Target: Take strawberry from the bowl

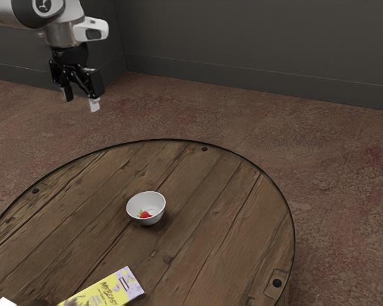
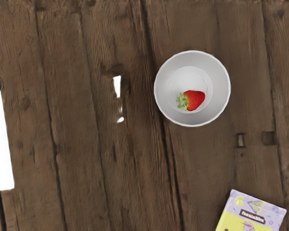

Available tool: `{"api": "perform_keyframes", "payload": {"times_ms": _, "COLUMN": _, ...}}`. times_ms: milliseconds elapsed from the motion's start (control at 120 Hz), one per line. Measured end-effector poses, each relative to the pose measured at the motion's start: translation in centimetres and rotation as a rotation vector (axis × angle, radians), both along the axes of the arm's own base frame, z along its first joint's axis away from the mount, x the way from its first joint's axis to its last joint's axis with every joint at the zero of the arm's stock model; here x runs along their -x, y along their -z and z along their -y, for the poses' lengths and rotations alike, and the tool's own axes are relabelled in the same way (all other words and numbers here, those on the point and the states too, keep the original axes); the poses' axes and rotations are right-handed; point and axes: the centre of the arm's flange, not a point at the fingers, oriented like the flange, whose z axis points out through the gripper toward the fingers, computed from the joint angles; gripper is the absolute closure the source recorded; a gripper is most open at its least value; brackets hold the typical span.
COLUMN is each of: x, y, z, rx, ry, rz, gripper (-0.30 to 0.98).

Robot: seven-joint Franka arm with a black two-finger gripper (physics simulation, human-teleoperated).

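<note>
High at the upper left of the exterior view, my black gripper [image 1: 80,102] hangs in the air, its two fingers apart with nothing between them. A white bowl [image 1: 146,208] stands upright on the round wooden table, well below the gripper. Inside it lies the red strawberry [image 1: 145,215]. From above, in the wrist view, the strawberry [image 2: 194,100] rests on the floor of the bowl [image 2: 220,88], with its green leaves against the white.
A yellow and purple package [image 1: 124,288] lies on the table [image 1: 198,210] near the exterior view's lower edge; the wrist view has the same package [image 2: 253,214] at a corner. A white flat object [image 2: 0,144] lies on the other side of the bowl.
</note>
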Motion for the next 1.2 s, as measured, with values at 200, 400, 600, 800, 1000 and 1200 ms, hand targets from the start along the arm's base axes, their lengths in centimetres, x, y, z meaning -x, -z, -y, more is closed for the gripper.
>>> {"api": "perform_keyframes", "payload": {"times_ms": 200, "x": -0.4, "y": 0.5, "z": 3.0, "rx": -0.004, "ry": 0.057, "rz": 0.011, "gripper": 0.00}}
{"api": "perform_keyframes", "payload": {"times_ms": 400, "x": -1.2, "y": 8.7, "z": 5.1, "rx": 0.015, "ry": 0.320, "rz": -0.080, "gripper": 0.00}}
{"api": "perform_keyframes", "payload": {"times_ms": 600, "x": -1.7, "y": 16.2, "z": 6.9, "rx": 0.046, "ry": 0.737, "rz": -0.062, "gripper": 0.00}}
{"api": "perform_keyframes", "payload": {"times_ms": 800, "x": -3.5, "y": 22.5, "z": 5.6, "rx": 0.048, "ry": 0.996, "rz": -0.058, "gripper": 0.00}}
{"api": "perform_keyframes", "payload": {"times_ms": 1000, "x": -1.8, "y": 27.7, "z": 6.9, "rx": 0.065, "ry": 1.197, "rz": -0.035, "gripper": 0.00}}
{"api": "perform_keyframes", "payload": {"times_ms": 1200, "x": -3.6, "y": 28.9, "z": 7.3, "rx": 0.033, "ry": 1.326, "rz": 0.027, "gripper": 0.09}}
